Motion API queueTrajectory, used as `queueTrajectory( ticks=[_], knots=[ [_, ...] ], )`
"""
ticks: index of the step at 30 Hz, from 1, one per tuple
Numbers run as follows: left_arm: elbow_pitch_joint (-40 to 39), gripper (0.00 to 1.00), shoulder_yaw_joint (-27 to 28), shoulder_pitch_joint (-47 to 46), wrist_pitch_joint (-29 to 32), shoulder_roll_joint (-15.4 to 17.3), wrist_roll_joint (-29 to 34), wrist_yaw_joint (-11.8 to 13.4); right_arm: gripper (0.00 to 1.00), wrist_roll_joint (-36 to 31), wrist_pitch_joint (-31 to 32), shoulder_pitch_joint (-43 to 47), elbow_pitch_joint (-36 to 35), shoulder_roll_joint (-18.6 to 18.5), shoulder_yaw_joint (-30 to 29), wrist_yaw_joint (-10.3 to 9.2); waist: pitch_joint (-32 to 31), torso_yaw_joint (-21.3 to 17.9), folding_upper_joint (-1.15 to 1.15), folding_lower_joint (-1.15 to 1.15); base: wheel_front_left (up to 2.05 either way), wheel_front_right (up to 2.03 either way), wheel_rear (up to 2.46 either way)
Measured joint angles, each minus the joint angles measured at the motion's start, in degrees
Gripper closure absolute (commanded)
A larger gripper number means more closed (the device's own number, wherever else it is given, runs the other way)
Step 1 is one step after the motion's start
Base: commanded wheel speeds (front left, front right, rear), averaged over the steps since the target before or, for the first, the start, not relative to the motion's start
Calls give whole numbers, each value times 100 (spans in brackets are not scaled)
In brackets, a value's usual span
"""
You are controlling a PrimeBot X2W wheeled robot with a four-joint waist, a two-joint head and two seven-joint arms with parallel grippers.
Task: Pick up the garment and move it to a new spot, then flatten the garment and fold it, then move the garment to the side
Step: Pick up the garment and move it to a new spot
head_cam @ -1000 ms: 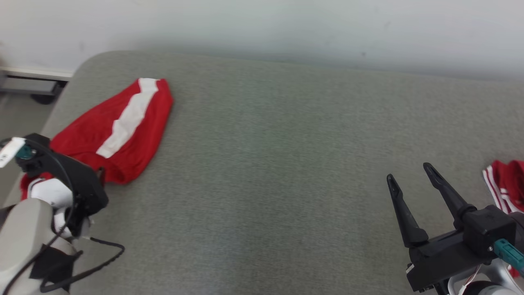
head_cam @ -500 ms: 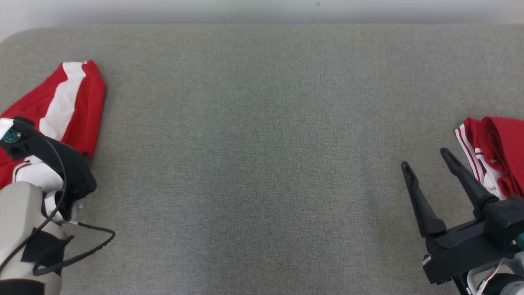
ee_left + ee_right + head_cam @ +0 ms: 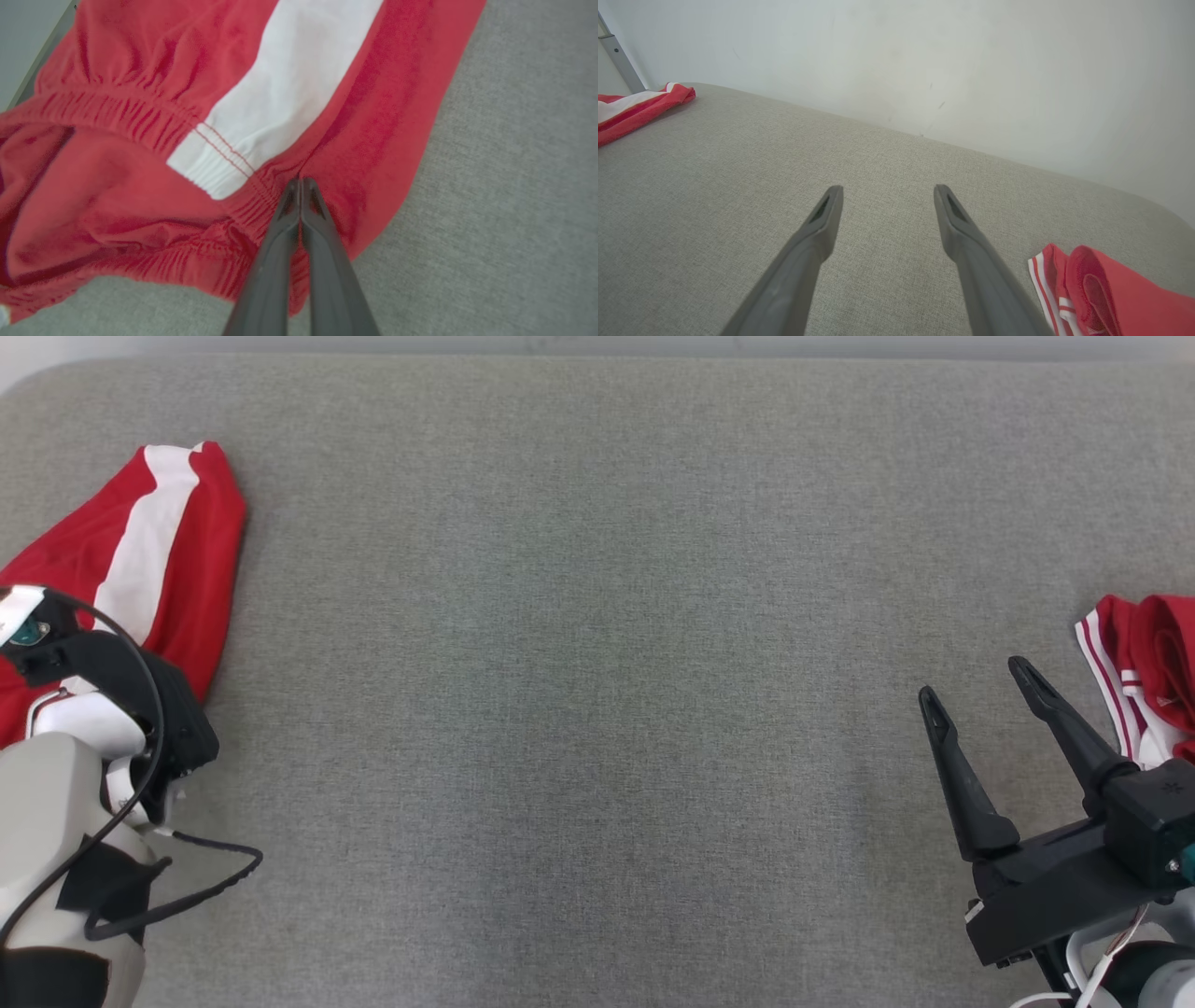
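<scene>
Two garments, left garment (image 3: 201, 541) and right garment (image 3: 1158, 644); two grippers, left gripper (image 3: 299, 183) and right gripper (image 3: 972, 679); one worktop (image 3: 597, 663).

The left gripper (image 3: 299, 183), jaws closed, pinches the red garment (image 3: 383, 116).

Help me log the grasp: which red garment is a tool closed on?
The red garment with the broad white band; the left tool pinches its waistband. The thin-striped garment lies free by the open right tool.
</scene>
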Motion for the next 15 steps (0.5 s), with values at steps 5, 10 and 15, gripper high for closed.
queueTrajectory(
  ticks=[5,10,15],
  knots=[
    [51,100,-23,-205,-12,-16,71,0,0,62,15,-105,152,68,53,-7,-68,75,0,0,0,0,0],
    [104,100,-21,-281,-112,19,174,0,0,137,-19,-221,345,199,140,-7,-193,105,0,-1,0,0,0],
    [105,100,-99,-483,-283,115,285,1,0,244,-116,-239,630,324,163,-49,-414,132,0,0,0,0,0]
  ],
)
